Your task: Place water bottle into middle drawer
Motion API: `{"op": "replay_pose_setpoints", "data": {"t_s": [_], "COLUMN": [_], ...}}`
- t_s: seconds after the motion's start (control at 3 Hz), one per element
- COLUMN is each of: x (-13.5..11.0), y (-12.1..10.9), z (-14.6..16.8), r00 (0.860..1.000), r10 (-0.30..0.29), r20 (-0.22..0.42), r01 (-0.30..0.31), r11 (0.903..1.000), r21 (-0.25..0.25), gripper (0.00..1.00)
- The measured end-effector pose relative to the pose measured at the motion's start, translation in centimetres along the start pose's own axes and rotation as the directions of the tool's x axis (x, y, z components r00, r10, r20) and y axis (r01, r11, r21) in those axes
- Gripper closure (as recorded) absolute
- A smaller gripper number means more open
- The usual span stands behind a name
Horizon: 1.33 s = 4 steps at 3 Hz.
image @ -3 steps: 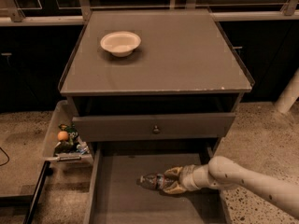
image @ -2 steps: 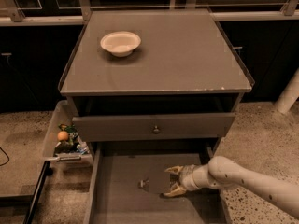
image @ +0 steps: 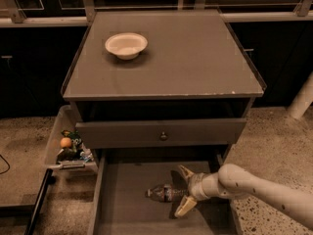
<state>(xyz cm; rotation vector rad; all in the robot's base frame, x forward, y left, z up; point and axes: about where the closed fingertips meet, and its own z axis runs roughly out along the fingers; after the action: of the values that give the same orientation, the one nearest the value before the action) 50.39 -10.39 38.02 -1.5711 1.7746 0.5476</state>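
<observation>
**Bottle down: back out cleanly**

The bottle (image: 161, 193) lies on its side on the drawer (image: 124, 212) floor. The gripper (image: 184, 192) sits at its right end, fingers spread apart. Best to withdraw straight back, so neither finger sets the bottle rolling.

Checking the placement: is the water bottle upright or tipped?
Tipped: the water bottle lies sideways on the middle drawer floor, open pincer at its right end.

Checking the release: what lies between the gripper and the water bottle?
Nothing: in the camera view, the open gripper straddles one end of the water bottle lying in the middle drawer.
</observation>
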Motion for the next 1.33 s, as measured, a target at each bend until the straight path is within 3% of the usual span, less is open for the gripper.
{"op": "replay_pose_setpoints", "data": {"t_s": [0.33, 1.0, 1.33], "x": [-0.3, -1.5, -3.4], "y": [-0.3, 0.0, 0.0], "z": [-1.9, -9.6, -15.2], "r00": [1.0, 0.999, 0.993], "r10": [0.005, -0.028, -0.083], "r20": [-0.004, -0.042, -0.08], "r01": [-0.005, 0.034, 0.098], "r11": [0.9995, 0.9891, 0.9713], "r21": [0.03, 0.143, 0.217], "gripper": [0.0, 0.0, 0.0]}}
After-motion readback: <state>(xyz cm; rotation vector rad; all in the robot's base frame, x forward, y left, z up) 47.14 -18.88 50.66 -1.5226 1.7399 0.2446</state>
